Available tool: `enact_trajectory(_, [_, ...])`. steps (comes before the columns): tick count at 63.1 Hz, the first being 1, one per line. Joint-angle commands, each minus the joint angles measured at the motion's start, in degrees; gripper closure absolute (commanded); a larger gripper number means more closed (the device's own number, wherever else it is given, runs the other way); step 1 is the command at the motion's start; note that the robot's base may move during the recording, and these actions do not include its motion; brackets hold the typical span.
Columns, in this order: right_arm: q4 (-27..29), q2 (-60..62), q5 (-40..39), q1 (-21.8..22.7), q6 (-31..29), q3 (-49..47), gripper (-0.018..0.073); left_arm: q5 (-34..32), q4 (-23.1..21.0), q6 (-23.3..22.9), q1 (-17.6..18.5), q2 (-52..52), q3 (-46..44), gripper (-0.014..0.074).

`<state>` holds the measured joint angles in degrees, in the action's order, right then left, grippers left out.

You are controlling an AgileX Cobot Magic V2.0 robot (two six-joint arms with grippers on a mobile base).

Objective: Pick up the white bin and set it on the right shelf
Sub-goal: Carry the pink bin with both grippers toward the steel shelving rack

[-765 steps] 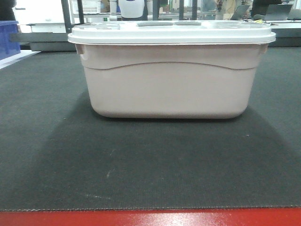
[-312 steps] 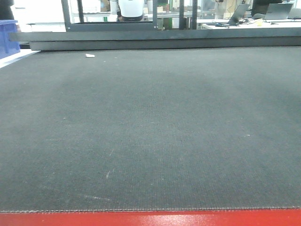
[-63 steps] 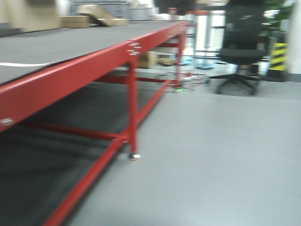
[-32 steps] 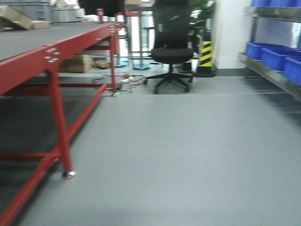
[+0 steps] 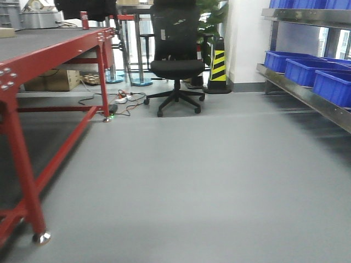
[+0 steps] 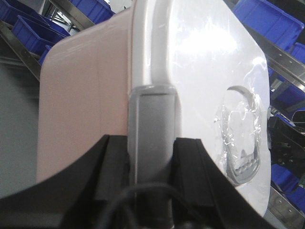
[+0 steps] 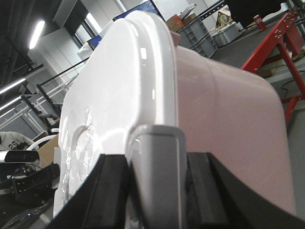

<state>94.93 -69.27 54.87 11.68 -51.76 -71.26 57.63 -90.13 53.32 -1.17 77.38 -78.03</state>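
1. Red steel is sliding toward the left edge of the front view. The red-framed table (image 5: 52,63) with the dark mat, which filled the view some seconds ago, is now standing left of the black mesh office chair (image 5: 176,57). The shiny stainless-steel shelf rack (image 5: 307,94) is showing more of itself than half a second ago, well to the right of that chair.
2. The large pinkish-white plastic bin (image 6: 86,95) with the flat white lid (image 6: 209,67), which sat on the mat twelve seconds ago, is now hanging between the two arms.
3. Plain grey floor (image 5: 208,181) is stretching in front of the chair. A yellow-and-black striped cone (image 5: 219,66) is standing just right of it, against a white wall. Loose cables (image 5: 123,101) are lying just left of it, and a brown cardboard box (image 5: 52,81) is sitting further left, under the table.
4. Blue open plastic crates (image 5: 299,67) are resting on the rack.
5. The left gripper (image 6: 152,160) is clamping its black fingers (image 6: 112,164) on the grey latch (image 6: 152,124) at one end of the bin.
6. The right gripper (image 7: 157,179) is clamping the matching latch (image 7: 155,157) at the opposite end.
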Motion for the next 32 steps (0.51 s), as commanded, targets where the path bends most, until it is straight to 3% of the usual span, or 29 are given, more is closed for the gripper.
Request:
enact_trajectory(1, [4.1,2.2,16.2,-2.7,-0.9,-2.1,0.0502,17.0,-4.3,2.2,3.1,-2.3,-2.0,0.0722])
enact_trajectory(32, [4.1,2.1,15.9,-2.7,-0.9,-2.1,0.0502,17.0,-4.3,2.2,3.1,-2.3,-2.0,0.0722])
